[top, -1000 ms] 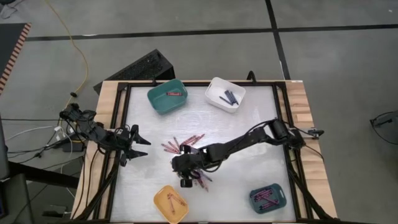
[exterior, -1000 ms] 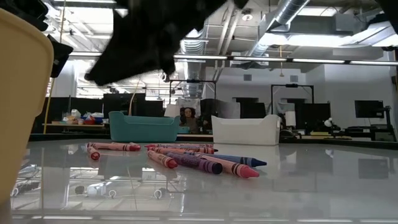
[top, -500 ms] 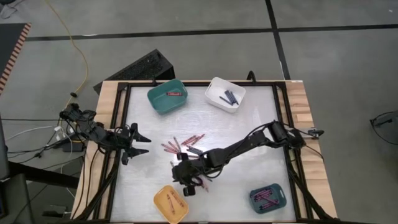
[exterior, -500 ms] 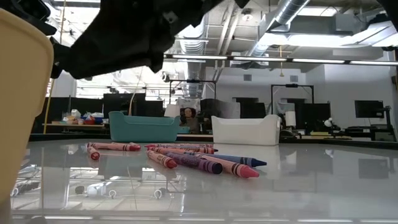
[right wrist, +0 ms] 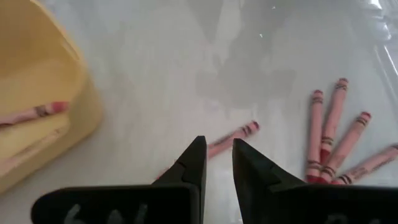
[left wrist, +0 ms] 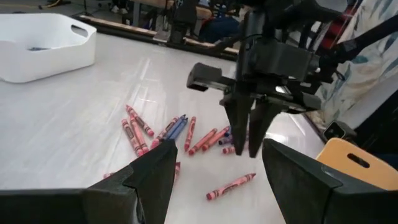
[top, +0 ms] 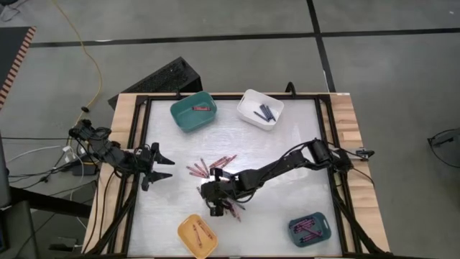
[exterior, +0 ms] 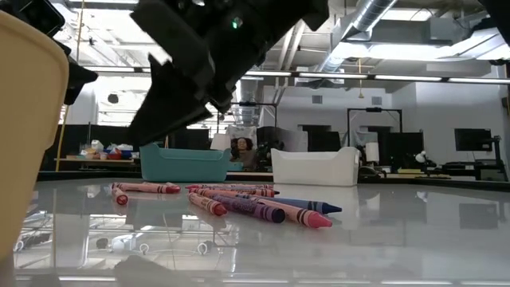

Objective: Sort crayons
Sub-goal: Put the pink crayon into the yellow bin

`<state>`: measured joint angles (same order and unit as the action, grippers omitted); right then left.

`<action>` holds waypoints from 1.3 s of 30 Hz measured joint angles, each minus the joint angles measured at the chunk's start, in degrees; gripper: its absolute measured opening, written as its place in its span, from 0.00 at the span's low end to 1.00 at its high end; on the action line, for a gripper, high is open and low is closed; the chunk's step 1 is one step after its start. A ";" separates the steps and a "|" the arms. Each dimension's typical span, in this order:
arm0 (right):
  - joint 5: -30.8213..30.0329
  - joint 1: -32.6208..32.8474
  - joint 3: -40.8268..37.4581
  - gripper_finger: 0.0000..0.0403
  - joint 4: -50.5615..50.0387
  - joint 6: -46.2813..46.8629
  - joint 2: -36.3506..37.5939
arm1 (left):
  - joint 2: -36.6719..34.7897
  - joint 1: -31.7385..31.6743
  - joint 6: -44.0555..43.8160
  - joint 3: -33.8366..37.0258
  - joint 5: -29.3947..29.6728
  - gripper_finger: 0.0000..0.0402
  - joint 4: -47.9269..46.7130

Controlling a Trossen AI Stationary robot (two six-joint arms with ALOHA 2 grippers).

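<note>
The crayons (top: 212,168), thin red, pink and dark purple paper-wrapped sticks, lie scattered loosely near the middle of the glossy white table (top: 287,144). One single red crayon (right wrist: 233,136) lies apart from the heap, on the bare table just beyond the tips of the right gripper (top: 214,209). More crayons sit in the bins: a red one in the teal plastic bin (top: 192,111) at the far side, dark blue ones in the white plastic bin (top: 260,109) beside it, pale ones in the yellow plastic bin (top: 198,234) at the near edge, and purple ones in the small dark teal tray (top: 310,229) at the near right corner.

The right gripper hangs over the table between the heap and the yellow bin, pointing down. Its two dark fingers (right wrist: 194,163) stand only a narrow slit apart, with nothing between them and nothing touched.

The left gripper (top: 164,166) waits at the table's left edge, well apart from the crayons, its fingers (left wrist: 155,177) spread wide and empty.
</note>
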<state>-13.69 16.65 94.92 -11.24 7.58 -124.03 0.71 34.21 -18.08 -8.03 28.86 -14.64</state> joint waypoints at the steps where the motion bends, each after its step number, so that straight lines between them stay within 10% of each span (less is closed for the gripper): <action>1: -0.09 -0.35 -0.07 0.18 -0.17 -0.25 0.00 | 0.00 -0.02 0.22 0.00 0.02 0.57 -0.30; 39: -4.34 -11.28 -0.16 0.18 -2.87 1.23 -0.02 | 0.00 -0.02 3.95 0.00 3.69 0.57 -0.52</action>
<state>-18.04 5.37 94.76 -14.11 8.81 -124.05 0.71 34.20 -14.13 -8.03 32.56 -15.16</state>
